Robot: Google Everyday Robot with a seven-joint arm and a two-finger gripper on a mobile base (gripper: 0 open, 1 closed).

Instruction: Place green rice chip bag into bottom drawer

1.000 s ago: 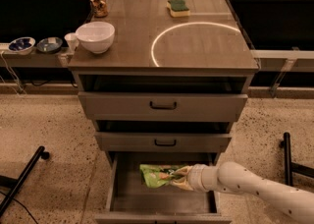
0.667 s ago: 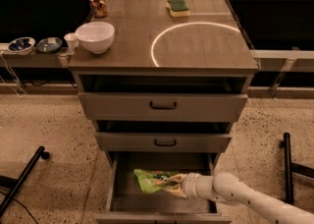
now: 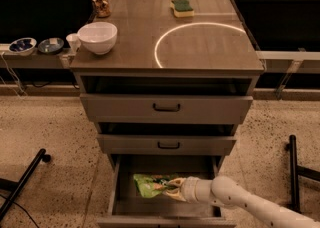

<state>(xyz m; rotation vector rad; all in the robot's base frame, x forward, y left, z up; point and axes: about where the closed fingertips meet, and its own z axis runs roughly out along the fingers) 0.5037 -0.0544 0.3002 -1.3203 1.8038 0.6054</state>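
The green rice chip bag (image 3: pixel 149 184) is a crinkly light-green pouch inside the open bottom drawer (image 3: pixel 125 207), the lowest of three grey drawers. It sits in the drawer's left-middle part. My gripper (image 3: pixel 172 189) reaches into the drawer from the right on a white arm and is shut on the bag's right end. The bag hangs low, near the drawer floor; I cannot tell whether it touches.
The two upper drawers (image 3: pixel 166 108) have black handles and are slightly pulled out. On the cabinet top stand a white bowl (image 3: pixel 97 37), a jar (image 3: pixel 100 1) and a green-topped sponge (image 3: pixel 182 7). Black legs (image 3: pixel 22 182) stand on the floor left and right.
My gripper has carried the bag left and lower, deeper into the bottom drawer. The arm has dropped further and slightly to the left.
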